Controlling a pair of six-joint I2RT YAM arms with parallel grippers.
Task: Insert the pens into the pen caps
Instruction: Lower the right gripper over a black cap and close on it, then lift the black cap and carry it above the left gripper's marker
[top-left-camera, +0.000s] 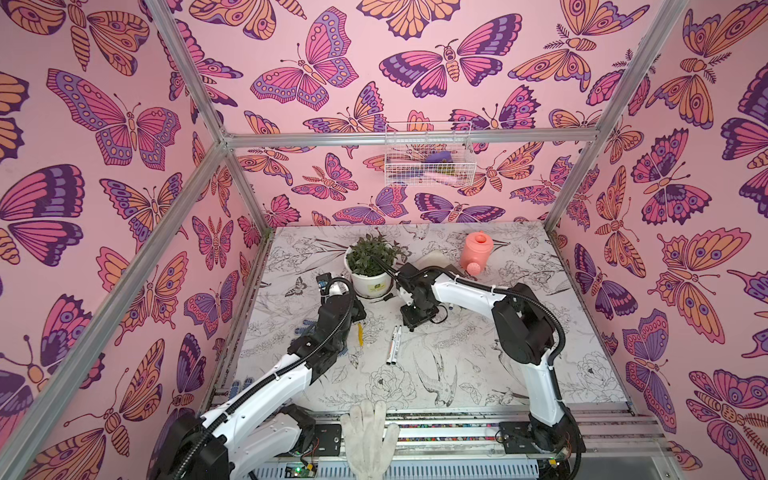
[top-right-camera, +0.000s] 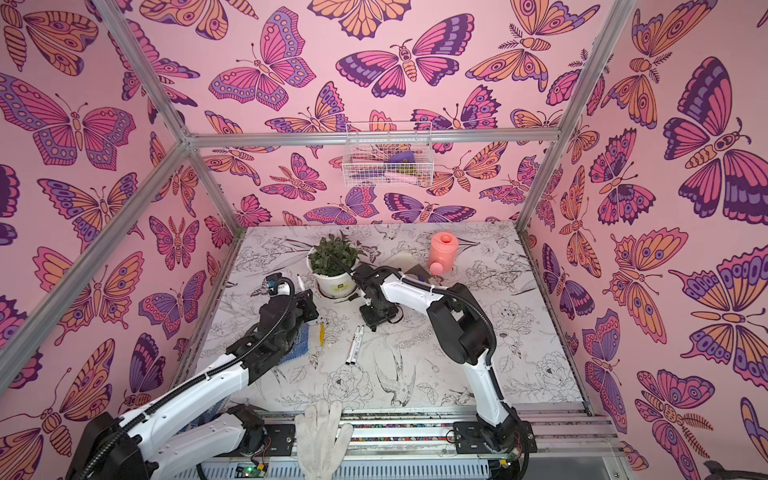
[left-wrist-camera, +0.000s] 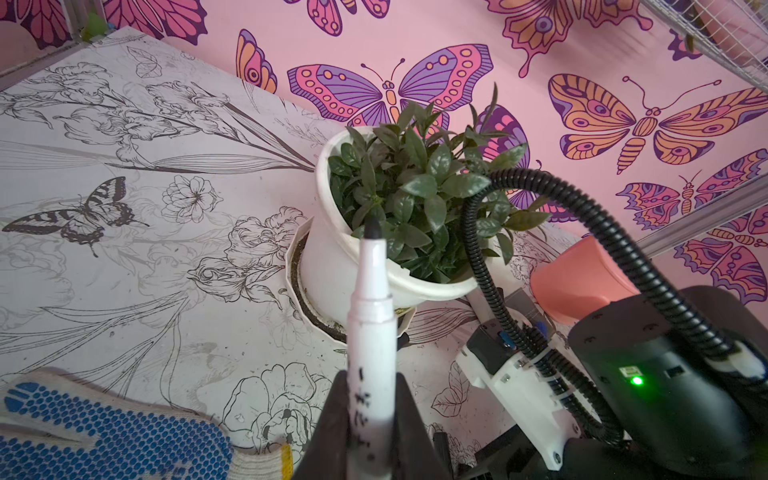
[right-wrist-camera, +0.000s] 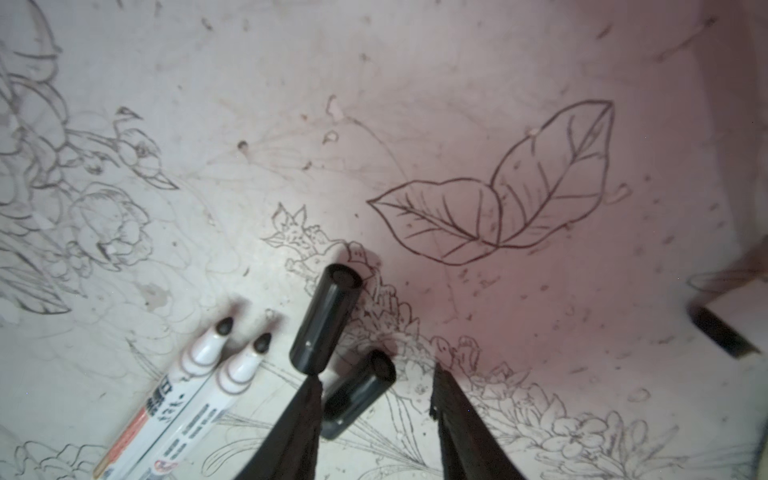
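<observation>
Though unclamped, cap (right-wrist-camera: 358, 398) between right fingers (right-wrist-camera: 457, 428).

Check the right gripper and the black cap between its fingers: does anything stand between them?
Nothing visible does. The right gripper hangs open over the cap, with a finger on each side of it. A second cap and two pens lie to one side, outside the fingers.

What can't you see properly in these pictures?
- Held pen: back end cut off by the left wrist view's bottom edge, inside the left gripper.
- Two table pens: rear ends cut off by the right wrist view's edge.
- Dark thing near that view's edge: too blurred to name.
- Basket contents, top views: too small.
</observation>
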